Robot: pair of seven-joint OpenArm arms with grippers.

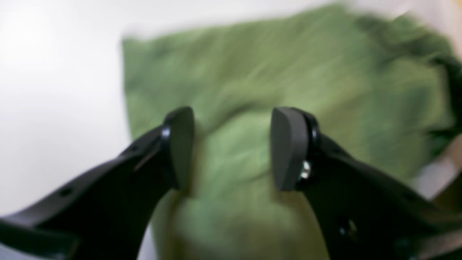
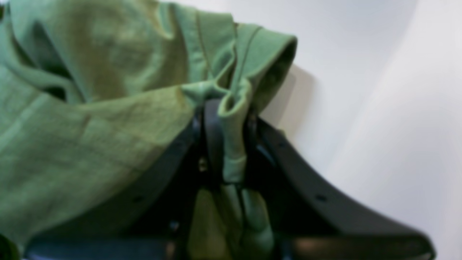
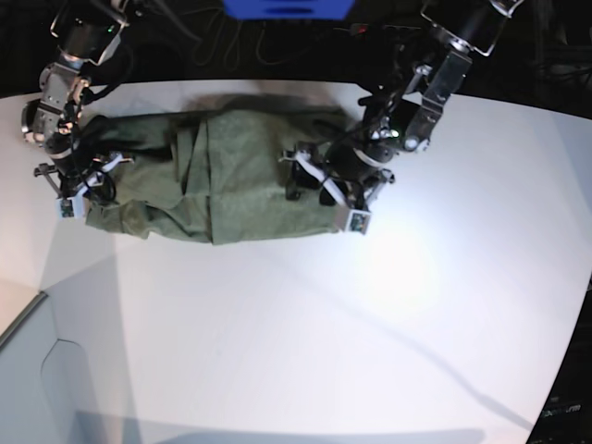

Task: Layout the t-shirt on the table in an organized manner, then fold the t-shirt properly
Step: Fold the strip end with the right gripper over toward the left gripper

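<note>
Lying across the far half of the table (image 3: 305, 333), olive t-shirt (image 3: 231, 176), stretched out in a long band, creased, with overlapping folds running crosswise near the middle and a bunched end on the base view's left

Gripping that bunched end, right gripper (image 2: 225, 119): right wrist view showing a rolled hem pinched between the pads, jaws pressed nearly together on the cloth, more fabric draping down between the fingers and over the near side of the gripper body. Looking soft and wrinkled here, hem stitching showing, an open fold standing up just beyond the fingertips and casting a shadow on the white surface

Hovering at the other end, left gripper (image 1: 231, 148): left wrist view showing both pads apart with green cloth filling the gap behind them, nothing pinched; too blurred to tell whether the tips are touching the shirt. Showing also a straight edge of the shirt against the white table on that view's left

Giving the whole layout, base view only: both arms reaching in from the far side, one at each end of the shirt, left gripper (image 3: 335, 190) sitting over the shirt's end, right gripper (image 3: 76, 190) at the opposite end. Running behind the table, dark background with cables and a blue object (image 3: 287, 7) at the top edge
</note>
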